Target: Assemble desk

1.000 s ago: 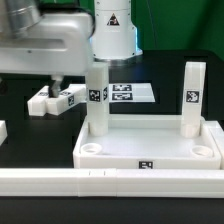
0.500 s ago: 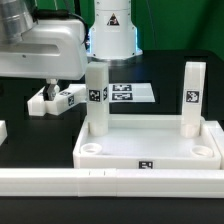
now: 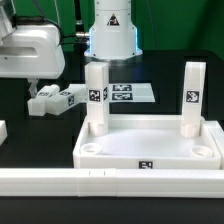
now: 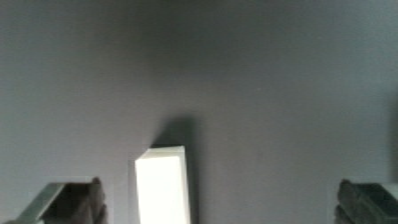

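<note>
Step in hand, by my read: fetching leg no. 3. Desk top (image 3: 148,150) sits lower centre of the exterior view, w/ two legs already upright in its far corner sockets: left leg (image 3: 97,97) and right leg (image 3: 193,95). Near sockets look empty.

Two loose legs (image 3: 55,100) lie on the dark surface (image 3: 30,130) at mid left of that view. They're touching or just beside each other, near the tray's left edge but apart from it. Arm (image 3: 30,50) hangs over them at upper left.

Wrist view: gripper (image 4: 217,205) released, jaws wide, holding nothing. A white piece (image 4: 162,185), prob. one of those legs, shows between the jaws but nearer one finger, not centred.

Next move prob. calls for a sideways shift to centre that piece, then descend and close. After that, turn it upright for a near socket. Marker board (image 3: 128,92) lies behind, not involved.
</note>
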You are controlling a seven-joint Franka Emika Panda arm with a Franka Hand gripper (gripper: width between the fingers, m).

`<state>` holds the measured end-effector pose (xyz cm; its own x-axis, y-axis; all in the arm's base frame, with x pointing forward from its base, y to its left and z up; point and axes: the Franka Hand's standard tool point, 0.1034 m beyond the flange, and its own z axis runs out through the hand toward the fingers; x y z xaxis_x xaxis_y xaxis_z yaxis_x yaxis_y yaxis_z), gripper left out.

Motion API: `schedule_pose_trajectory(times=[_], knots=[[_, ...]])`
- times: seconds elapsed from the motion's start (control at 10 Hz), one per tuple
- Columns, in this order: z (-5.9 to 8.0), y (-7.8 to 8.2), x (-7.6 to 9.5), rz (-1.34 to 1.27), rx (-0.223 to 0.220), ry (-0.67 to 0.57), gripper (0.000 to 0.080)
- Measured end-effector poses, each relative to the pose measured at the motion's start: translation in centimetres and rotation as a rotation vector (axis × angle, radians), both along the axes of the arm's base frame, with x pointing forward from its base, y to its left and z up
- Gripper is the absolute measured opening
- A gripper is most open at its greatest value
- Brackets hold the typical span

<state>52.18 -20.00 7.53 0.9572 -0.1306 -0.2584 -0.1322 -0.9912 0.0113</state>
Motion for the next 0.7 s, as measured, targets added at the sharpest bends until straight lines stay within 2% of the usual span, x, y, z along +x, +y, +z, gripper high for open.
schedule_pose_trajectory(times=[0.3, 0.4, 0.7], knots=[[-0.1, 0.0, -0.2, -0.002, 0.000, 0.002, 0.0649], [-0.3, 0.0, -1.5, -0.013, 0.003, -0.001, 0.0649], [-1.9, 2.2, -7.8, -0.049, 0.025, 0.027, 0.0649]])
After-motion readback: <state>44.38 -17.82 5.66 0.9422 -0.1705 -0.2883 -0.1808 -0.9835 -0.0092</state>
